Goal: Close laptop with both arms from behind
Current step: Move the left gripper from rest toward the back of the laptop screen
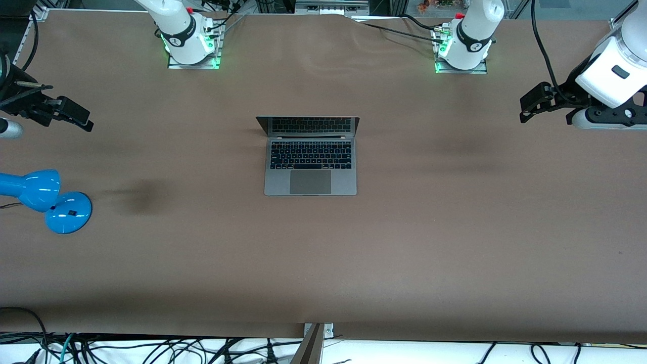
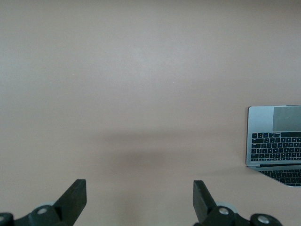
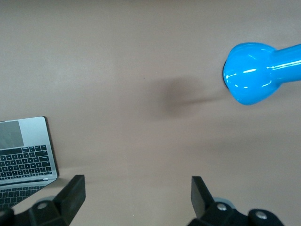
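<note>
A blue desk lamp (image 1: 45, 199) stands on the brown worktop (image 1: 404, 242) at the right arm's end, its round base (image 1: 68, 213) nearer the front camera than its glossy shade (image 1: 31, 188). Black cables (image 1: 151, 349) lie tangled below the worktop's near edge.

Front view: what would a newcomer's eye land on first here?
The open laptop in the middle of the table, lid up, keyboard facing the camera. Then the blue desk lamp at the right arm's end. The left gripper and right gripper hang open over the table's two ends, touching nothing.
</note>
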Robot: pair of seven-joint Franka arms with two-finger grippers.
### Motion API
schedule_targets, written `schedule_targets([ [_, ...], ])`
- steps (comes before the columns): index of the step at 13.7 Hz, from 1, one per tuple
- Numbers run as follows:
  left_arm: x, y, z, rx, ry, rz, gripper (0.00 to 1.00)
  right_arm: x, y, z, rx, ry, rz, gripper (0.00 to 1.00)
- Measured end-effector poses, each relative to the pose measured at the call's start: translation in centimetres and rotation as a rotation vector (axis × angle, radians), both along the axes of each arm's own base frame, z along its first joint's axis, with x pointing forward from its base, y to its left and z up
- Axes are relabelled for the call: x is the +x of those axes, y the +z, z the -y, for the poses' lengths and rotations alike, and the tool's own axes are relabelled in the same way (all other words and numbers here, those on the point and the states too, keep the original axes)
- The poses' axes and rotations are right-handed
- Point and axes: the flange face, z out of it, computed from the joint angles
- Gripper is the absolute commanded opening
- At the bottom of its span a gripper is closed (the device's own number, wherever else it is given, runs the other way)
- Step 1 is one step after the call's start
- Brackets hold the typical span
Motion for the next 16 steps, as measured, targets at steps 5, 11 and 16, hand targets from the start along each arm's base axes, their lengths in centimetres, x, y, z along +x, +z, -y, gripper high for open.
schedule_targets([
  [5,0.1,-0.2,0.0,0.001,0.000,-0.005,1.00,-0.1,-0.1,-0.1,0.000,-0.003,-0.007,1.00],
  [11,0.2,-1.8,0.6,0.006,-0.009,-0.043,1.00,-0.1,-0.1,-0.2,0.000,-0.002,-0.008,1.00],
  [16,-0.8,-4.1,5.1,0.023,0.014,-0.096,1.00,-0.1,-0.1,-0.3,0.000,-0.001,-0.008,1.00],
])
